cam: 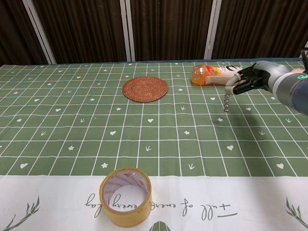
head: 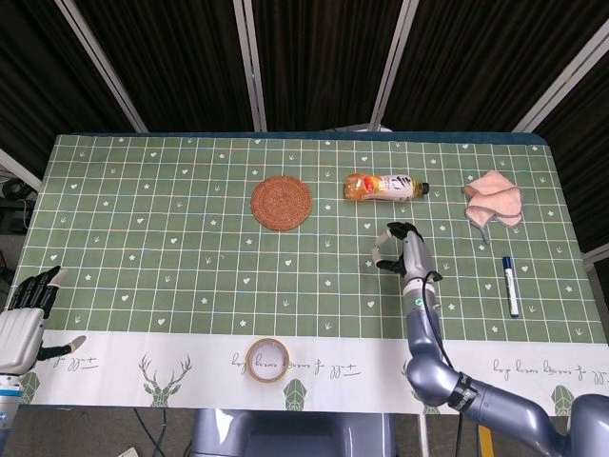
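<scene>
Right robot hand hangs just short of bottle (lying flat).

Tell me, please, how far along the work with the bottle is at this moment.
Done: nothing that shows. The bottle lies on its side, right of the woven coaster. In hand: the right hand hovers near the bottle's cap end, fingers curved, holding a small metal bead chain. Left: the grasp is not yet made, and the pictures cannot settle whether there is contact. The left hand is idle at the table's near corner.
</scene>
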Tool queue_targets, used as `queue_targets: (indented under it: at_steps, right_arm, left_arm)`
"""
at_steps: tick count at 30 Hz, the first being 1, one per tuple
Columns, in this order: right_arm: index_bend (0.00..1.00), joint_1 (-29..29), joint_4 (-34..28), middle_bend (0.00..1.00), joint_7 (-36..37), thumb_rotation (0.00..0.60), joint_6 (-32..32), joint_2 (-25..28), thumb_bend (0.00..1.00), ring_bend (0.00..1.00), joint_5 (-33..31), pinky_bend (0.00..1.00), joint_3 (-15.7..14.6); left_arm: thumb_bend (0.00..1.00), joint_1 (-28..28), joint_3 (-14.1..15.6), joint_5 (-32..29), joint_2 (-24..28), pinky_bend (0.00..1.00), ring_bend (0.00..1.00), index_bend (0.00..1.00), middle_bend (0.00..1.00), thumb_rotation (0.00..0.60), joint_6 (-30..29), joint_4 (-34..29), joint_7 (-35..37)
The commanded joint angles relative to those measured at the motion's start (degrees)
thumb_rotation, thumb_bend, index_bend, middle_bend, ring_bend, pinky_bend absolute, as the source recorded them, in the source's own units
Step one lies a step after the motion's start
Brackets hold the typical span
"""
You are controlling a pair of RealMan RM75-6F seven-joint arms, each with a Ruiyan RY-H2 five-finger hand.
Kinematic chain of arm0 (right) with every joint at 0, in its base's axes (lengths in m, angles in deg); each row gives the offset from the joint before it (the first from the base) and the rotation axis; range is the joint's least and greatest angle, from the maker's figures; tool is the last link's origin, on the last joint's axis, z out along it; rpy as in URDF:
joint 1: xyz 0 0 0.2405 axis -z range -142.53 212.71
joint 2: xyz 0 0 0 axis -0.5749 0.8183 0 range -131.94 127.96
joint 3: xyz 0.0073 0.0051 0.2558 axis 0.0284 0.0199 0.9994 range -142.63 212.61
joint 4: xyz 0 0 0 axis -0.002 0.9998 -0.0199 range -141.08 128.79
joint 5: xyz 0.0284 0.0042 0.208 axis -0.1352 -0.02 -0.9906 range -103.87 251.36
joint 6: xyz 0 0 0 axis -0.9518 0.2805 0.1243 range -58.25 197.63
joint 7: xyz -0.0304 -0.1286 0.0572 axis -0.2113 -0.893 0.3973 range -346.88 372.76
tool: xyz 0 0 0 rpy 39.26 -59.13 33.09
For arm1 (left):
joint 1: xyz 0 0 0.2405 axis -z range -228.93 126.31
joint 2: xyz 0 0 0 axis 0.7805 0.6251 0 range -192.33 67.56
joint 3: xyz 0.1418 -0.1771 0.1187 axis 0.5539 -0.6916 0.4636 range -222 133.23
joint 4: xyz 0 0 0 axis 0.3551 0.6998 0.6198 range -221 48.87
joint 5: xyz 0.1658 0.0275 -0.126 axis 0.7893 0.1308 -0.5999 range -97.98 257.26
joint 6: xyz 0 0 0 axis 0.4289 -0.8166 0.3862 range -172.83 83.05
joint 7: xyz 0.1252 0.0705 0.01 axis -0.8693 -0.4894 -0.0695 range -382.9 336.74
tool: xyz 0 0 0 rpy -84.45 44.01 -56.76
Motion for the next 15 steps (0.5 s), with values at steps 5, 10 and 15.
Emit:
queue_targets:
  at_steps: [5,10,15]
  right_arm:
    - [0.6,-0.6,-0.7,0.18,0.4,0.6,1.1,-0.3,0.33,0.0,-0.1,0.0,-1.1]
    - [0.6,-0.9,-0.9,0.18,0.4,0.6,1.6,-0.4,0.33,0.0,-0.3,0.0,-1.5]
    - [0.6,-1.1,-1.2,0.18,0.6,0.6,2.1,-0.6,0.33,0.0,-0.8,0.0,-2.0]
  left_arm:
    - [0.06,0.1,-0.1,-0.2,-0.1,0.0,0.0,0.0,0.0,0.6,0.2,0.3,0.1]
    - [0.06,0.0,-0.1,-0.1,-0.1,0.0,0.0,0.0,0.0,0.6,0.1,0.4,0.0]
    - [0.06,-0.1,0.1,0.0,0.0,0.0,0.0,0.0,0.0,0.6,-0.1,0.3,0.2]
